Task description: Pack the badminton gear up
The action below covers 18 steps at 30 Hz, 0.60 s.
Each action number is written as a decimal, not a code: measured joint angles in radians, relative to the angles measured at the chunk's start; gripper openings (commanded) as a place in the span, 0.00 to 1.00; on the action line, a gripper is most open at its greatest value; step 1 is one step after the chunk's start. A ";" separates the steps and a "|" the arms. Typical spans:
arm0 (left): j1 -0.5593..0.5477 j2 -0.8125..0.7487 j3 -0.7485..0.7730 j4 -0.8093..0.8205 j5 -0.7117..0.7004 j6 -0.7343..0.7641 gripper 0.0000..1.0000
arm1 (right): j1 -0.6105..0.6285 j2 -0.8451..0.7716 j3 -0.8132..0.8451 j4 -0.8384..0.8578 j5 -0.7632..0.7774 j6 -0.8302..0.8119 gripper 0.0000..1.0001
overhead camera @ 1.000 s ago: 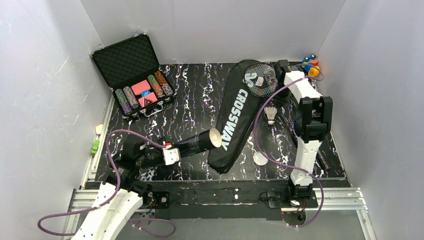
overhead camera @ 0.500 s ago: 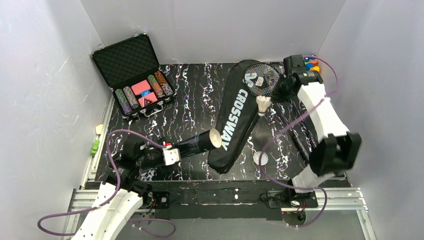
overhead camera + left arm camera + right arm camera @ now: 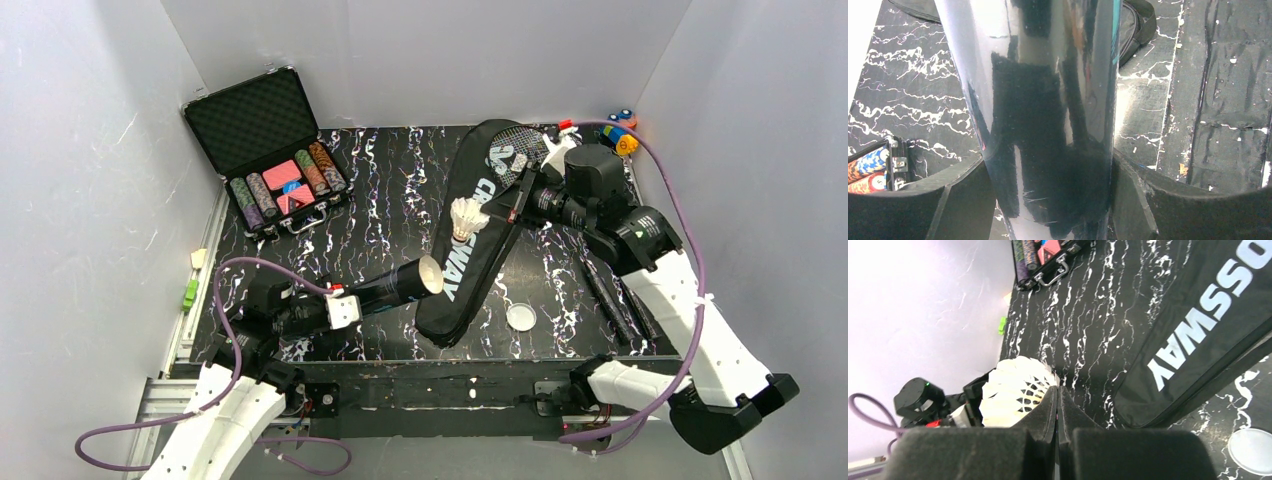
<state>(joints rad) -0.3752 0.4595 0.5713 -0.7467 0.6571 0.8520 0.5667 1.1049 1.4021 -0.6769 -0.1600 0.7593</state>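
Left fingers (image 3: 923,210) clamp the tube (image 3: 395,285) low on its body, tilted up off the desk (image 3: 380,200), open mouth facing right. Tube looks glossy and stiff, probably slippery, so it needs a firm hold. Right fingers (image 3: 1045,412) are pinched tight on the shuttlecock (image 3: 464,217), held in the air over the bag (image 3: 470,280), short of the tube mouth. Shuttlecock is likely very light with crushable feathers, safest gripped at the cork. Lid (image 3: 520,317) lies on the desk right of the bag.
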 measured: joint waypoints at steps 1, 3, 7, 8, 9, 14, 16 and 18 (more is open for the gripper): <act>0.000 0.002 0.000 0.000 0.000 0.000 0.18 | 0.011 -0.007 0.000 0.006 0.000 0.008 0.01; 0.000 0.005 0.000 0.005 0.000 -0.004 0.18 | 0.031 -0.019 -0.003 0.018 -0.004 0.025 0.01; 0.000 0.011 0.000 0.019 0.000 -0.021 0.18 | 0.068 -0.059 -0.047 0.060 -0.019 0.064 0.01; 0.000 0.011 0.000 0.022 0.000 -0.026 0.18 | 0.078 -0.072 -0.063 0.068 -0.021 0.076 0.01; 0.000 0.011 0.000 0.024 0.000 -0.029 0.18 | 0.088 -0.084 -0.077 0.075 -0.024 0.083 0.01; 0.000 0.013 0.000 0.031 0.000 -0.042 0.18 | 0.129 -0.105 -0.113 0.108 -0.034 0.119 0.01; 0.000 0.017 0.000 0.033 0.000 -0.045 0.18 | 0.145 -0.106 -0.124 0.133 -0.036 0.130 0.01; 0.000 0.022 0.000 0.034 -0.001 -0.047 0.18 | 0.160 -0.108 -0.137 0.154 -0.038 0.138 0.01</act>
<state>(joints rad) -0.3752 0.4812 0.5713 -0.7124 0.6563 0.8047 0.7269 0.9974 1.2655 -0.5224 -0.1978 0.8970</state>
